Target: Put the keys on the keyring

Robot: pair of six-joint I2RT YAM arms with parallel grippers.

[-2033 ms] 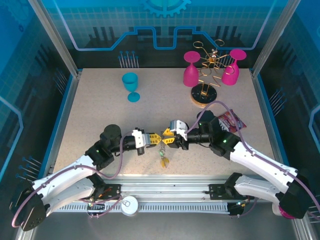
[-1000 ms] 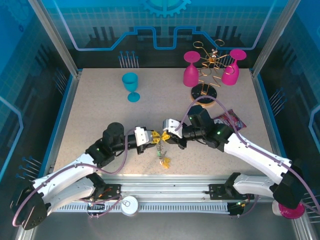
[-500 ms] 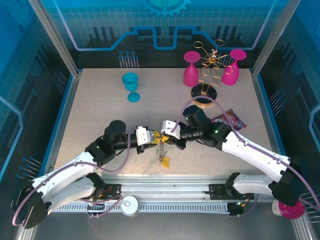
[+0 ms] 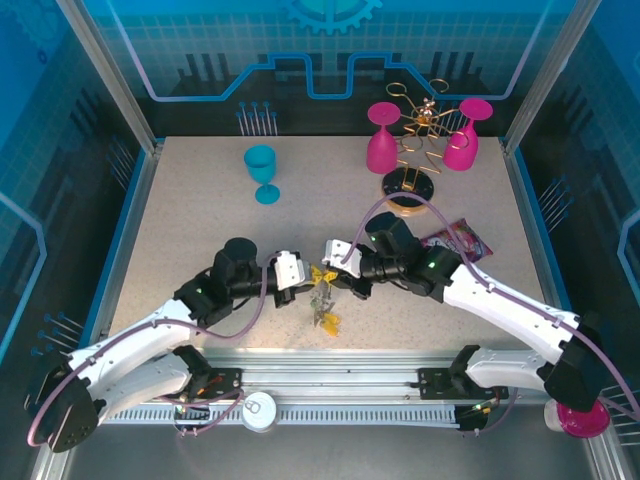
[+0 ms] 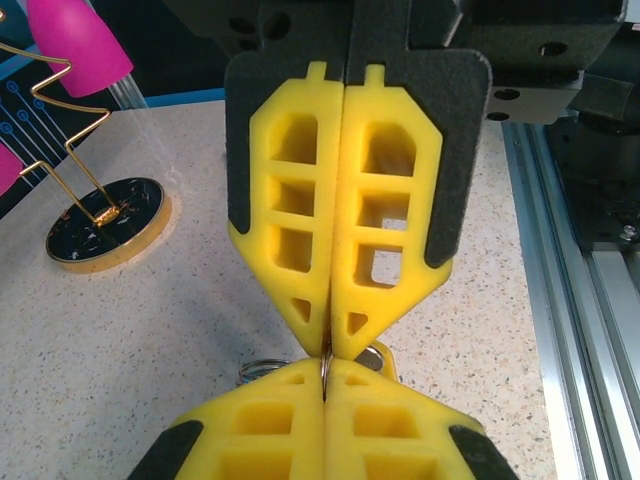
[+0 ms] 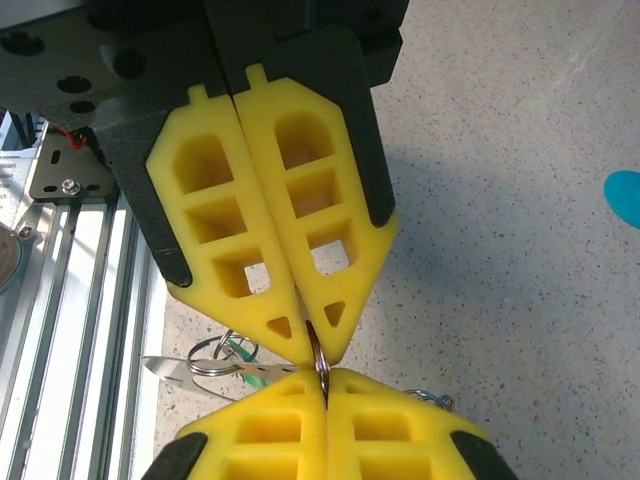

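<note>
The counter [image 4: 190, 230] is a matt, speckled, stone-like slab, hard and flat. Anything dropped at the lower middle of the overhead view could bounce or skid toward the slotted metal rail [image 4: 340, 395] along the bottom edge.

The left gripper [image 5: 326, 385] and the right gripper [image 6: 326, 392] meet tip to tip there. Each has its jaws pressed together on the keyring [image 6: 318, 356], which shows edge-on as a thin bright metal band running from one pair of tips into the other. The fingers [image 5: 390, 210] are yellow moulded plastic, ribbed with open cells and tapering to blunt wedges.

So small a bite on smooth metal looks like the main risk. If the arms pull or twist unevenly, the ring could slip from one pinch or swing aside.

The keys [image 4: 323, 318] hang just below that meeting point, a loose cluster with yellow and green heads. Whether they are already threaded on cannot be told. At the lower left of the right wrist view, a flat silver blade [image 6: 175, 368] crosses small wire loops, which might snag.
</note>
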